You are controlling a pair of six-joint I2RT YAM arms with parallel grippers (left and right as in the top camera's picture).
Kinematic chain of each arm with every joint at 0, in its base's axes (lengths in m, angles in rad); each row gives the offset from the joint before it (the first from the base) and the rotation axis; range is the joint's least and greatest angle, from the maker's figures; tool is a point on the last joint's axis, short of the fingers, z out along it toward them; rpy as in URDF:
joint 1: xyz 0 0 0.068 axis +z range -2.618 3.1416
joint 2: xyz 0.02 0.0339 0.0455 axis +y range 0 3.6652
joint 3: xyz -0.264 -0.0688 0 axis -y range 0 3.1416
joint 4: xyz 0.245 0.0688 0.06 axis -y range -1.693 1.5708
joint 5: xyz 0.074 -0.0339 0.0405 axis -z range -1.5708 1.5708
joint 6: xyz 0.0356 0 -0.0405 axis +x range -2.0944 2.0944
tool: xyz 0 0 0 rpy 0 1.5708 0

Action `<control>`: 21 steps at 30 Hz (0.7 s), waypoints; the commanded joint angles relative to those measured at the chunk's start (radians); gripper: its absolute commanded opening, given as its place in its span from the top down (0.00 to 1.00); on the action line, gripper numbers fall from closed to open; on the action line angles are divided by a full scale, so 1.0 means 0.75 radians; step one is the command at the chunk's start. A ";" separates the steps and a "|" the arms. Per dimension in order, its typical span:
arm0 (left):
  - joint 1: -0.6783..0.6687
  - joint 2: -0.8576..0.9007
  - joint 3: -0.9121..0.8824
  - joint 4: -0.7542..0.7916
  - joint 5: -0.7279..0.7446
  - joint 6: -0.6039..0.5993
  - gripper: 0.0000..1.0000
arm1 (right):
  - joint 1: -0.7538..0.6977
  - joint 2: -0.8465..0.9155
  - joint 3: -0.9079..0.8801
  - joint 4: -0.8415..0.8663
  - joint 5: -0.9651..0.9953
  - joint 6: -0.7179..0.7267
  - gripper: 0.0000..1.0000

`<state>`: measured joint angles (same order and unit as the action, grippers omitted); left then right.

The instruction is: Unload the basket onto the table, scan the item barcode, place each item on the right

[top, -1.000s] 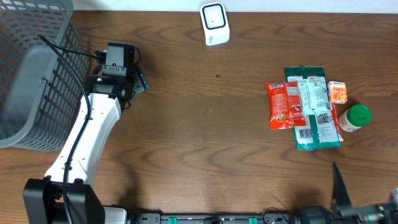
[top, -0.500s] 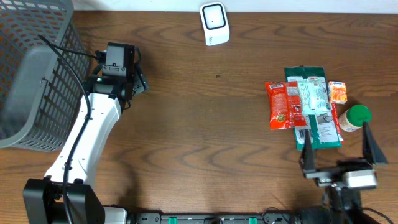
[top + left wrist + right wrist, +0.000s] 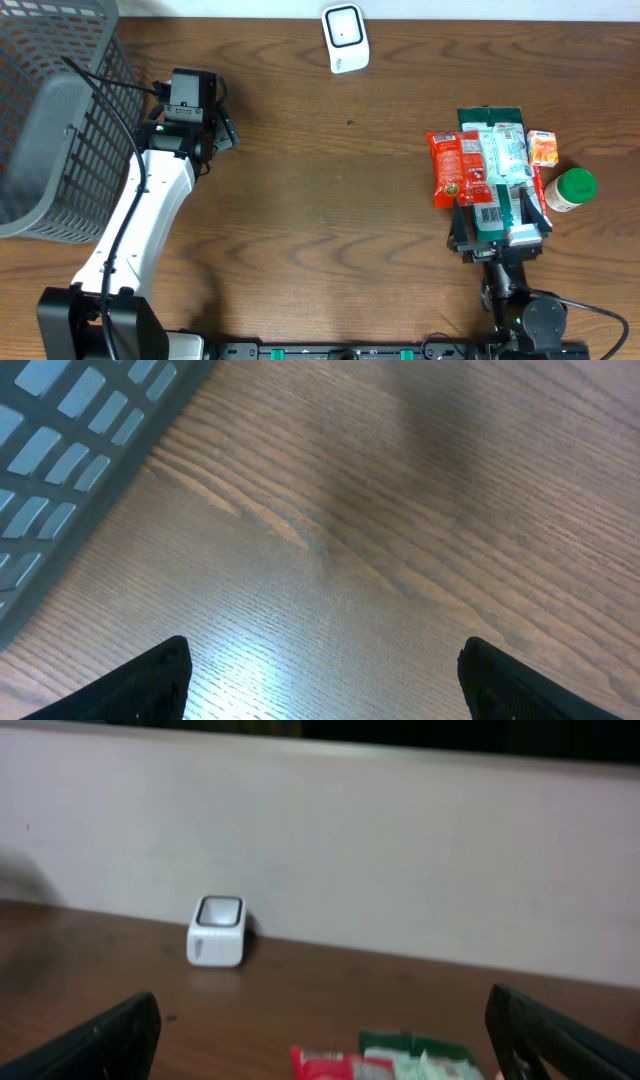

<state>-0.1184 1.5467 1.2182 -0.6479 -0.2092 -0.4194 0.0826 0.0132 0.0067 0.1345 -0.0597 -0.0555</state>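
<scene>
One scanner (image 3: pixel 217 932) sits on a wooden table (image 3: pixel 330 985) by the wall (image 3: pixel 400 850).

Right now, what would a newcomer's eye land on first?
The bright pile of snack packets on the right, a green-lidded jar beside it, with the open right pincer over its near end. Then the white scanner at the far edge and the grey mesh basket far left.

Overhead looks straight down; the low right wrist shares its scanner (image 3: pixel 345 38)
</scene>
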 commanded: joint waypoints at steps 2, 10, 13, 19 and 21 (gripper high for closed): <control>0.003 0.003 0.019 -0.004 -0.016 -0.007 0.14 | -0.006 -0.011 -0.002 -0.172 0.013 0.048 0.01; 0.003 0.003 0.019 -0.004 -0.016 -0.007 0.14 | -0.007 -0.010 -0.002 -0.274 0.008 0.053 0.01; 0.003 0.003 0.019 -0.004 -0.016 -0.007 0.14 | -0.007 -0.010 -0.002 -0.274 0.008 0.053 0.01; 0.003 0.003 0.019 -0.004 -0.016 -0.007 0.14 | -0.007 -0.010 -0.002 -0.274 0.008 0.053 0.01; 0.003 0.003 0.019 -0.004 -0.016 -0.007 0.14 | -0.007 -0.010 -0.002 -0.274 0.008 0.053 0.01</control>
<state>-0.1184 1.5467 1.2182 -0.6479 -0.2092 -0.4191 0.0822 0.0116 0.0067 -0.0666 -0.0547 -0.0326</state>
